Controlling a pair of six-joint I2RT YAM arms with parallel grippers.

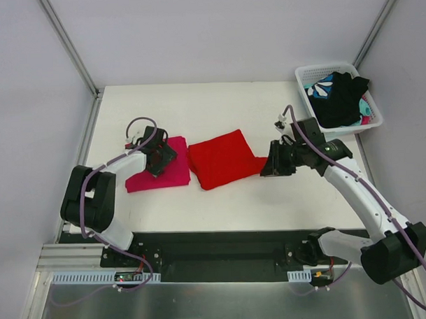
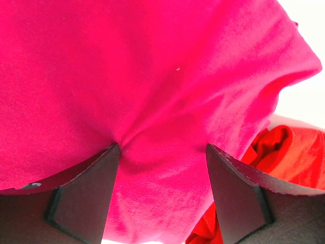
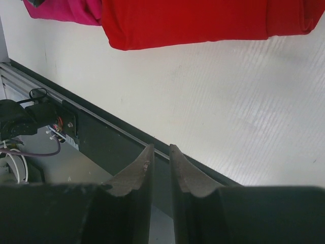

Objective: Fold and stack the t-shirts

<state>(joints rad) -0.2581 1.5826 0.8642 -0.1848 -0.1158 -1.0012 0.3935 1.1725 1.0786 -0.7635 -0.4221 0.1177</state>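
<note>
A folded magenta t-shirt [image 1: 164,176] lies left of centre on the white table. Beside it on the right is a folded red t-shirt [image 1: 223,159]. My left gripper [image 1: 159,158] is down on the magenta shirt. In the left wrist view it [image 2: 162,147] is open, its fingers wide apart and pressed into the magenta cloth [image 2: 152,76], with red cloth [image 2: 289,152] at the right. My right gripper [image 1: 270,164] hovers just right of the red shirt. In the right wrist view its jaws [image 3: 160,147] are shut to a thin slit with nothing between them; the red shirt [image 3: 193,20] and magenta shirt [image 3: 66,10] lie beyond.
A white basket [image 1: 304,74] at the back right corner holds a black garment [image 1: 340,99] and a teal-and-white patterned one [image 1: 318,91]. White walls with metal posts enclose the table. A black rail [image 1: 223,246] runs along the near edge between the arm bases.
</note>
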